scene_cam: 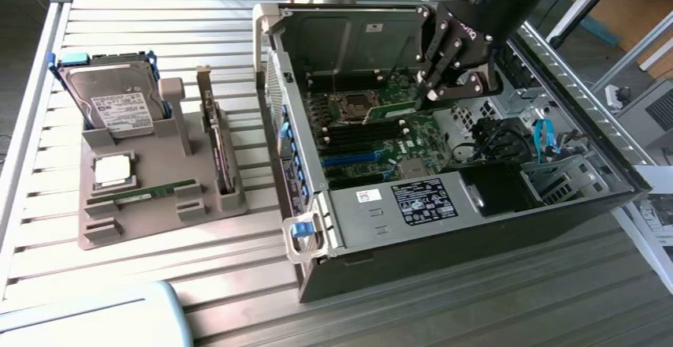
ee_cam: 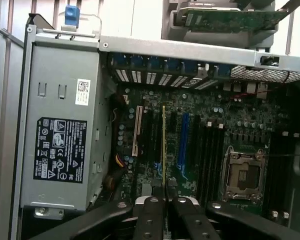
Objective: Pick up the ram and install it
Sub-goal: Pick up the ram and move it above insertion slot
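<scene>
The gripper [scene_cam: 436,93], clamped on the ram [scene_cam: 405,110] at 3 o'clock of the processor socket [scene_cam: 352,107] in the exterior view, could jam the stick if it meets the slot tilted.

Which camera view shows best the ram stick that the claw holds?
The exterior view: the ram stick shows its green side below the claw, over the motherboard. In the wrist view the ram stick is edge-on, a thin line.

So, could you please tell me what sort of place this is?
Probably a robotics lab bench for computer assembly: an open computer case on a slatted metal table, a grey parts holder with a hard drive, and the pincer holding the ram.
</scene>
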You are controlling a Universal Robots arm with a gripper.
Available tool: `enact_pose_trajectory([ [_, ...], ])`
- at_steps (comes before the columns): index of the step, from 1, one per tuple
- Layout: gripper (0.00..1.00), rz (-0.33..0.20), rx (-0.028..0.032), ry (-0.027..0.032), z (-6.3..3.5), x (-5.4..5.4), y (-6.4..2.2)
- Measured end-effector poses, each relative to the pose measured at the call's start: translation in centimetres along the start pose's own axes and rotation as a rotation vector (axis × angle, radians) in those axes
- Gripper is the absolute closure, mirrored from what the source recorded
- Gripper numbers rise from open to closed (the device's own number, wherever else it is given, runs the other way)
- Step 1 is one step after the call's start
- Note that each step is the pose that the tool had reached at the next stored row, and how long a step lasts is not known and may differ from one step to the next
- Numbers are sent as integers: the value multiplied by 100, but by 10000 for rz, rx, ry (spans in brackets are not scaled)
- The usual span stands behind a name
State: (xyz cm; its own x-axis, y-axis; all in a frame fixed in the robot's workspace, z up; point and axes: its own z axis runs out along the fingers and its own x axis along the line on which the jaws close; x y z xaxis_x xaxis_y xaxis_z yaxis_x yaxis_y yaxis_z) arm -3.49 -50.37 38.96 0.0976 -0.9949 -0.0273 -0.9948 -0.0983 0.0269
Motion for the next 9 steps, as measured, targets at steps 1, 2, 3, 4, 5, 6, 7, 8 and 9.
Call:
enact_pose_trajectory([
  [1,87,0,0,0,-2,6,-55],
  [2,87,0,0,-1,-2,9,-90],
  [3,87,0,0,-1,-4,14,-138],
  [4,87,0,1,-1,-5,19,-185],
  [5,87,0,0,-1,-6,22,-226],
  [6,87,0,0,0,-8,26,-268],
  [7,87,0,0,-1,-8,28,-304],
  [8,87,-1,0,0,-10,28,-341],
  [9,87,0,0,-1,-10,26,-372],
])
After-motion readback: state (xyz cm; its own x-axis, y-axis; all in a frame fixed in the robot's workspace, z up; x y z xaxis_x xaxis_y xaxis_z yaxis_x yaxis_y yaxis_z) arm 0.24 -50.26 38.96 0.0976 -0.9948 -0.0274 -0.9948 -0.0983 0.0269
